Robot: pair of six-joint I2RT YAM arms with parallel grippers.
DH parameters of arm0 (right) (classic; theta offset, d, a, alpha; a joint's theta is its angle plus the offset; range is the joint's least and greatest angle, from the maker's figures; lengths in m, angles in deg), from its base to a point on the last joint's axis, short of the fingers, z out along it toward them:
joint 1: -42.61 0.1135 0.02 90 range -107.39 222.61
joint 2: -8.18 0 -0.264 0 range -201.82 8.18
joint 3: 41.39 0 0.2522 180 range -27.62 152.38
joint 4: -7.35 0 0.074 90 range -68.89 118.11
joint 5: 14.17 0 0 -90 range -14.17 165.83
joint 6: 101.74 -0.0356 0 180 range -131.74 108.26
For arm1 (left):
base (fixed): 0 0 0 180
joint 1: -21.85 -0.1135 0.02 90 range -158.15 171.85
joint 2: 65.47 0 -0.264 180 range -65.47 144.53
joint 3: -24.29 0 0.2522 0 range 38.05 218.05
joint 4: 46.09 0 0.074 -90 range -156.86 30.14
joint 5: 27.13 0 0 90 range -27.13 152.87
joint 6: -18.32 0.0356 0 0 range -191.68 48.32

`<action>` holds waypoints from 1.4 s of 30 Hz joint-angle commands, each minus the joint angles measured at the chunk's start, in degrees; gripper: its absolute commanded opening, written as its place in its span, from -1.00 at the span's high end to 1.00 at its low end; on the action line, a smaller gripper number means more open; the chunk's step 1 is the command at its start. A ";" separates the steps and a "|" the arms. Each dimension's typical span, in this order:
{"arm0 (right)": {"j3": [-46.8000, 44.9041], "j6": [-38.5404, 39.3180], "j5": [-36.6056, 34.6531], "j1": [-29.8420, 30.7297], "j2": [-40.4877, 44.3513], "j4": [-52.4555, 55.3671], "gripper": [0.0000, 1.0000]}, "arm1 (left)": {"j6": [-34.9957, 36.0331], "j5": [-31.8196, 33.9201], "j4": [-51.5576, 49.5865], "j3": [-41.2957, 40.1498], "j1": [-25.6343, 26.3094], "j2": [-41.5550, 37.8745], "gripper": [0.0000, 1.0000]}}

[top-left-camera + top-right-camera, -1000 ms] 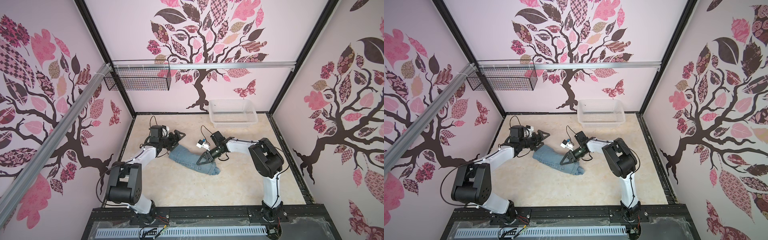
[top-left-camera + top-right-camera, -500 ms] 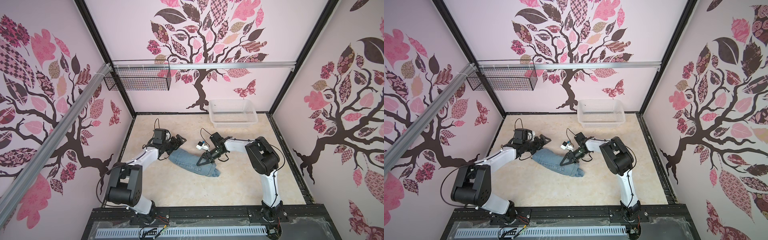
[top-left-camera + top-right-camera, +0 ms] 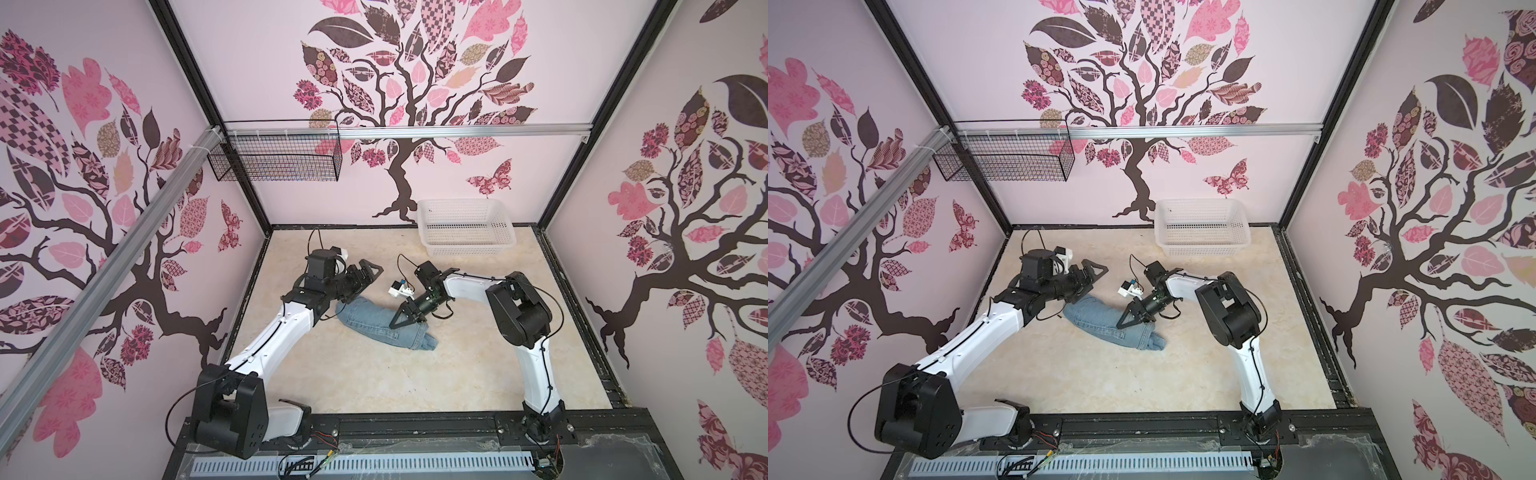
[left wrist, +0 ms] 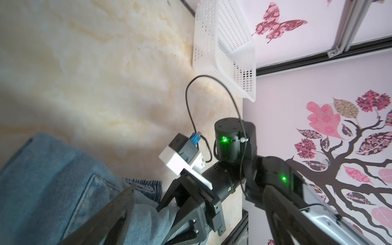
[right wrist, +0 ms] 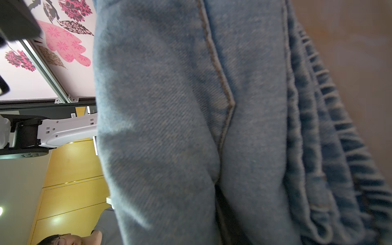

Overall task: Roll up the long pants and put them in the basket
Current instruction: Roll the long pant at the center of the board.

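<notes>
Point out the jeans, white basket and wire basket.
jeans (image 3: 365, 320), in a top view, middle of the bundle
white basket (image 3: 469, 248), in a top view, near wall
wire basket (image 3: 274, 168), in a top view, front mesh

A white plastic basket (image 3: 469, 249) sits on the marbled table (image 3: 374, 374); a black wire basket (image 3: 274, 166) hangs higher up.

Bundled long pants (image 3: 1100, 321) on beige table (image 3: 1100, 382)

You look down into a booth whose pale pink walls (image 3: 257, 62) carry tree, leaf and butterfly decals. The floor (image 3: 374, 382) is cream, marble-patterned and evenly lit. A white plastic basket (image 3: 465, 248) sits at one o'clock against the back wall. A black wire basket (image 3: 274, 166) hangs from a silver rail (image 3: 457, 132) at ten o'clock.
</notes>
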 commanded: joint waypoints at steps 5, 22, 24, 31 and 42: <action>-1.97 -2.27 -27.60 -3.22 -12.60 6.40 0.70 | -0.55 2.81 7.95 -1.80 1.56 14.14 -0.92; -3.57 -2.78 -33.73 -6.92 -7.19 5.00 -0.99 | -2.63 2.37 16.86 -1.32 1.69 28.98 -0.90; -5.39 -4.23 -35.52 -7.20 -4.14 3.20 -0.99 | -2.81 2.28 17.30 -1.73 1.64 29.16 -0.90; -13.30 -11.04 -48.15 -7.27 13.10 -4.01 -0.99 | -2.90 2.70 18.02 -2.03 1.71 29.25 -0.90; -20.55 -9.62 -60.52 -6.09 28.34 -7.59 -0.99 | -3.11 3.06 18.59 -0.95 1.69 30.27 -0.90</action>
